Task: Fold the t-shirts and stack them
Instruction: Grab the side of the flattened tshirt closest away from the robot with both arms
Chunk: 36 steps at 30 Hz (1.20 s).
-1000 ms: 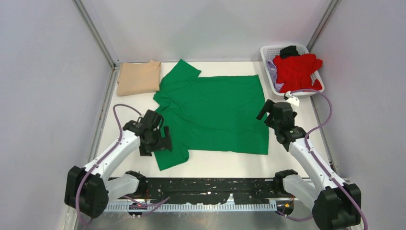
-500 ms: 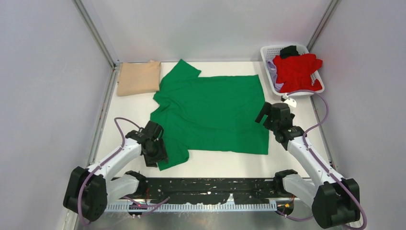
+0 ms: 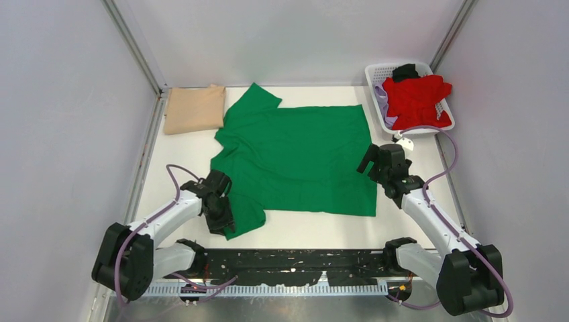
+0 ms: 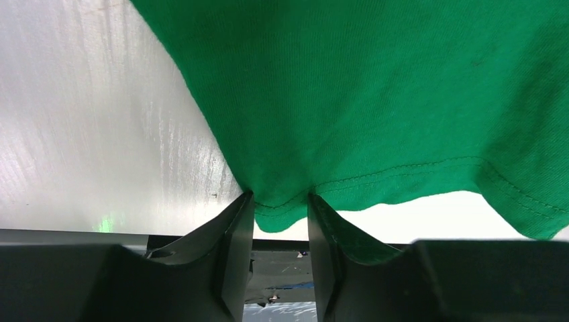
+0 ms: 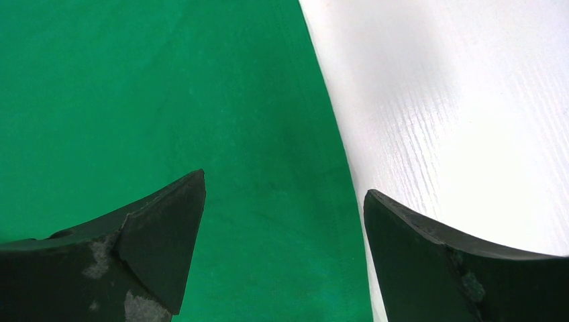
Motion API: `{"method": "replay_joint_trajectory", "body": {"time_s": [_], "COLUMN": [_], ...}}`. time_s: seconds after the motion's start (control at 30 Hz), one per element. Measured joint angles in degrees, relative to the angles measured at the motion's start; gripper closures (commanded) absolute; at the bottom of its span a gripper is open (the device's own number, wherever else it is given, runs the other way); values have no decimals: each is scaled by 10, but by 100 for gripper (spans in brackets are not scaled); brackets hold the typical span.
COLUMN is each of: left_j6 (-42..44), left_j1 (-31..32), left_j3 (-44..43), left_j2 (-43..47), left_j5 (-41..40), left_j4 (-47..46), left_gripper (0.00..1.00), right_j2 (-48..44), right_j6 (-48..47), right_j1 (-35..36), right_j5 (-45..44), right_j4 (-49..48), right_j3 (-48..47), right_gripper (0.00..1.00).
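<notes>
Pinching the hem of the near sleeve of the green t-shirt point(image 3: 298, 157), the left gripper point(image 4: 276, 198) sits low at the near left of the white table point(image 3: 302, 227), and the cloth puckers between its fingers. The shirt lies spread flat across the middle of the table. Over on the right, the right gripper point(image 5: 285, 181) hovers with its fingers spread wide astride the shirt's right edge, one finger over green cloth and the other over bare table. Farther back on the left, a folded tan t-shirt point(image 3: 194, 109) lies just beside the green shirt's far sleeve. In the far right corner, a white lattice basket point(image 3: 376, 70) holds a red t-shirt point(image 3: 417, 99), with a lilac garment point(image 3: 381, 97) and a black garment point(image 3: 404, 71) alongside it.
</notes>
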<state>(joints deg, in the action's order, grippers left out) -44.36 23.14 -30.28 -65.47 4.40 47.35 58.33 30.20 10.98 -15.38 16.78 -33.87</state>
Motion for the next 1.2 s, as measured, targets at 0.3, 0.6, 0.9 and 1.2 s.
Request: {"method": "replay_joint_trajectory", "body": {"time_s": [0.3,0.6,0.9,1.2], "left_j6": [-16,-36,-49,-62], "left_j1": [63,108,136,139], "left_j3": [-19,-41,-39,-17], "left_j2": [-41,-80,-45,18], "left_j5": [-14,-18,-29,-26], "left_j4": [15,28,61,81], "left_gripper": [80,100,100,100], "right_j2": [3,-7,-93,-117], "right_j6": [2,34,77,105], "right_j1": [0,0,0,0], "right_j5": [-16,-47,-23,19], "right_j4": [1,69,184,230], "right_j3": [0,-3,7,61], "right_gripper": [4,2,19,36]}}
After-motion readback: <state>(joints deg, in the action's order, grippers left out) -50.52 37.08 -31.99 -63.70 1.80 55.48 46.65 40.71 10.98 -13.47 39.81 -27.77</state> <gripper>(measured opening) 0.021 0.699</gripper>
